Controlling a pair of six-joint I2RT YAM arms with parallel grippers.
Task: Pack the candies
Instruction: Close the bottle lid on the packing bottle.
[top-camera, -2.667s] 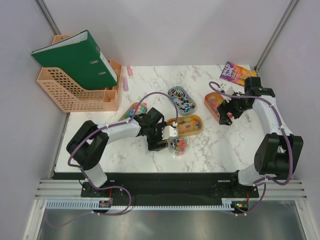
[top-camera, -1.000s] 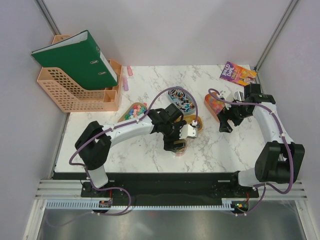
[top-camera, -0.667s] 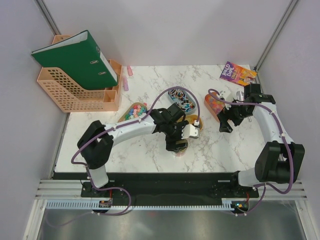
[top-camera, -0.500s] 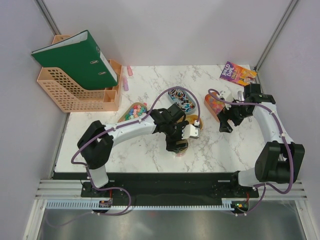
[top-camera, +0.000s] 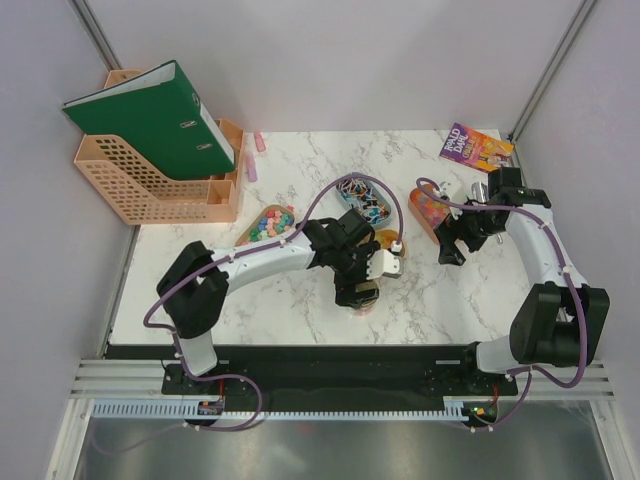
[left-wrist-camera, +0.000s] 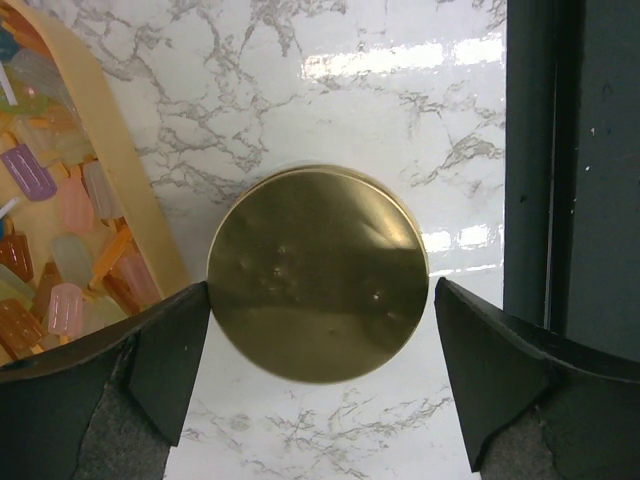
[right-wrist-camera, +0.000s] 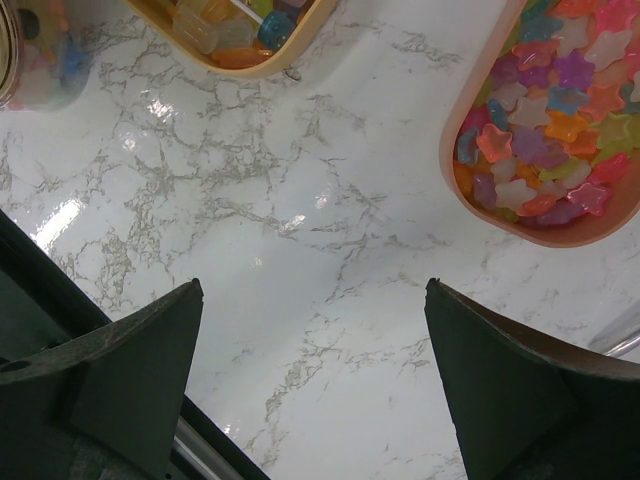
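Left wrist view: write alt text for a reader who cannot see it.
A round gold lid, seen from above, lies between the wide-spread dark fingers of the left gripper, white marble table around it. At the left edge, a yellow tray holds popsicle-shaped candies in mixed colours.

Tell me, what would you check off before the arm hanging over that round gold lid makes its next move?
1. Left gripper open, its jaws either side of the round gold metal lid: ok.
2. Lid centred between the jaws: ok.
3. Lid seated squarely on whatever is under it: cannot tell, the wrist view shows only its top.
4. Right gripper open and empty above the white marble table: ok.
5. Right gripper clear of the pink oval tray of star-shaped candies: ok.
6. Left arm and right arm apart in the top view: ok.
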